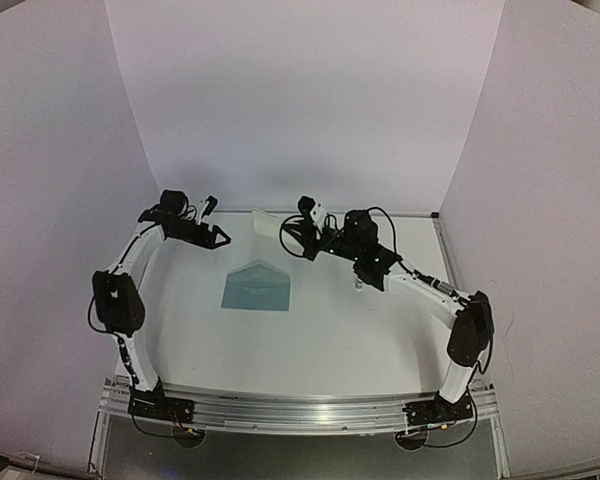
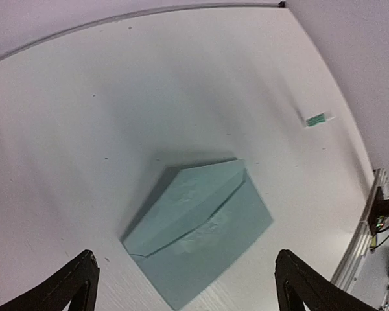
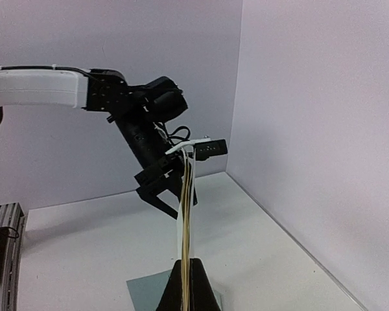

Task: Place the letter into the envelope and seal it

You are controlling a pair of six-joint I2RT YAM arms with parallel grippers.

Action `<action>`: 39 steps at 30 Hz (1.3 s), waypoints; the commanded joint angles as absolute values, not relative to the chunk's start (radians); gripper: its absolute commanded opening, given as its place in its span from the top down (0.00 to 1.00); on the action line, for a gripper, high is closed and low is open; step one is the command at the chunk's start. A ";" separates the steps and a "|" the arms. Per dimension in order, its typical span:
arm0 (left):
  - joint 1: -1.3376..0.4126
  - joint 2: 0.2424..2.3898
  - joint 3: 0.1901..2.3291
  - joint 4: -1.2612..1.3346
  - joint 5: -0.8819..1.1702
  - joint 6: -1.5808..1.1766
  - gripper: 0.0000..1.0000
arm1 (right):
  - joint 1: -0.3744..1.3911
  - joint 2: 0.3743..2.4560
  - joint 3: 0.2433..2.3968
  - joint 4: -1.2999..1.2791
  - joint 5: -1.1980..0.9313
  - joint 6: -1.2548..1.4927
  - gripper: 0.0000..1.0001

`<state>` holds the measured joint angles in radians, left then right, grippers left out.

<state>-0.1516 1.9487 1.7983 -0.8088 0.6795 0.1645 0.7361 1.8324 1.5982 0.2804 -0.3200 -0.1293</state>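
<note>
My right gripper (image 3: 185, 278) is pinched shut on the letter (image 3: 185, 220), holding it on edge above the worktop (image 1: 330, 340) near its far edge, so it can go in edgewise (my guess). The envelope (image 1: 257, 288) lies flat mid-worktop, flap pointing toward the far edge. My left gripper (image 2: 185, 256) hangs wide above it, probably to steady the pocket.

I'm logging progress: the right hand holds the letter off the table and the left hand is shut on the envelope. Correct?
No. The left hand is open above the envelope, not shut on it; the left wrist view shows that. The right hand does hold the letter off the table.
</note>
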 commanded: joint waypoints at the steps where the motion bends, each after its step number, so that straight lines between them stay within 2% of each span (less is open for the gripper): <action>1: -0.154 2.218 2.109 -1.158 0.543 0.399 0.02 | 0.711 1.794 1.531 0.309 -0.295 -0.149 1.00; 6: -0.159 2.395 2.273 -1.100 0.477 0.482 0.01 | 0.704 1.783 1.481 0.310 -0.321 -0.126 1.00; 14: -0.197 2.557 2.343 -1.121 0.508 0.607 0.01 | 0.703 1.791 1.438 0.323 -0.343 -0.052 1.00; 17: -0.206 2.635 2.409 -1.199 0.569 0.614 0.05 | 0.703 1.790 1.430 0.332 -0.349 -0.026 1.00; 22: -0.246 2.626 2.335 -1.186 0.553 0.647 0.11 | 0.703 1.781 1.417 0.339 -0.350 -0.003 1.00; 28: -0.264 2.611 2.298 -1.220 0.561 0.695 0.22 | 0.704 1.769 1.405 0.348 -0.345 0.037 1.00; 36: -0.289 2.554 2.167 -1.188 0.521 0.752 0.44 | 0.704 1.756 1.393 0.350 -0.331 0.031 1.00; 38: -0.295 2.550 2.154 -1.176 0.502 0.753 0.53 | 0.703 1.757 1.394 0.352 -0.330 0.035 1.00; 39: -0.296 2.551 2.153 -1.167 0.492 0.747 0.62 | 0.703 1.758 1.394 0.353 -0.330 0.037 1.00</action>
<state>-0.2741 2.5439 2.2074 -1.1332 0.5724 0.7292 0.7025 1.8080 1.4021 0.3145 -0.3355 0.0238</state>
